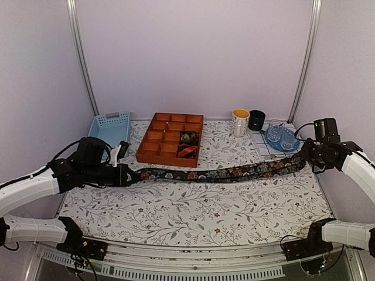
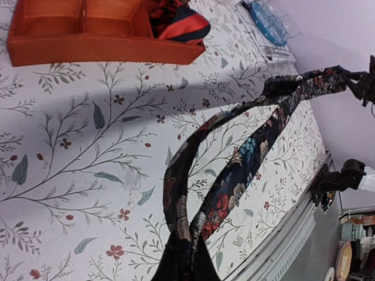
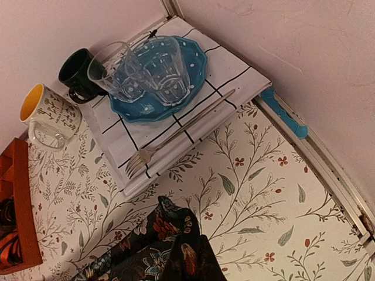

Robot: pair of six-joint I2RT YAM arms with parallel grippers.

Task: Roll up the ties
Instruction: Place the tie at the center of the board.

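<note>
The tie [image 1: 217, 174] hangs stretched just above the desk [image 1: 193, 211], in front of the tray [image 1: 158, 158]; the jaws of the left arm [image 1: 35, 187] and of the right arm [image 1: 357, 167] each grip one end. If one arm pulls too hard, the smooth fabric may slip from the other jaws, and if the strip lands twisted, the roll will likely come out crooked.

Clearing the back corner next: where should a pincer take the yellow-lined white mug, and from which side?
Probably from above, straddling the rim on the handle side: the white mug stands upright, mouth open, while the dark mug crowds the opposite side.
</note>
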